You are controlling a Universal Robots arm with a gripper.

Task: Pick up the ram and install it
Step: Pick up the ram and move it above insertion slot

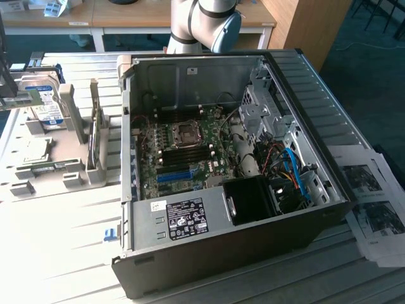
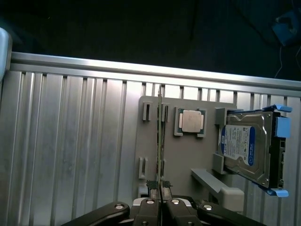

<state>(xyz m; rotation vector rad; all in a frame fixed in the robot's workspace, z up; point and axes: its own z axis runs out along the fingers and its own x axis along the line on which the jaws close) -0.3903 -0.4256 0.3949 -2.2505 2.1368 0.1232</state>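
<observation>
The ram (image 2: 160, 141) is a thin green stick, seen edge-on in the wrist view, and it runs straight out from my fingertips. My gripper (image 2: 160, 187) is shut on its near end and holds it above the grey holder tray (image 2: 188, 155). In the exterior view, my gripper (image 1: 7, 95) is at the far left edge, over the tray (image 1: 38, 183), with the pale green ram (image 1: 19, 101) in it. The open computer case (image 1: 228, 266) lies well off to the exterior view's right. Its motherboard (image 1: 183, 152) faces up, with long black slots beside the processor socket.
On the tray are a silver hard drive (image 2: 249, 146) with a blue-white label and a square processor chip (image 2: 190, 121). Upright grey brackets (image 1: 79, 120) stand on the tray, at its side toward the case. Printed sheets (image 1: 373, 209) lie at the exterior view's right. The arm's base (image 1: 202, 25) is behind the case.
</observation>
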